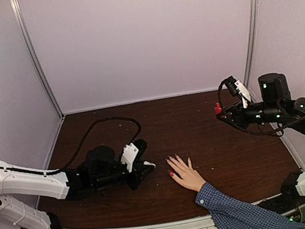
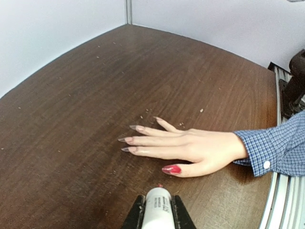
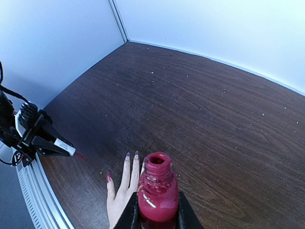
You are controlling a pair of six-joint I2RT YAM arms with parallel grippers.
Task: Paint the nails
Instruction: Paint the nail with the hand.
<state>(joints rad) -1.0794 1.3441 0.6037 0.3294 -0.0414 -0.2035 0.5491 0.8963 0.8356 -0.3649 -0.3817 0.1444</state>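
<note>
Dark wooden table point(image 1: 199, 118) — flat hand point(image 1: 186, 176), scattered crumbs point(image 2: 201, 110)

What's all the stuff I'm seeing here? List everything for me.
table: one, dark brown wood, under everything
polish bottle: one, red, open, held at the right
brush cap: one, white with red brush tip, held at the left
cable: one, black, looped above the left arm
hand: one, light-skinned, flat on the table
sleeve: one, blue checked, near edge
nails: five, thumb glossy red, four bare
left gripper: one, black, shut on the brush cap
right gripper: one, black, shut on the polish bottle
</note>
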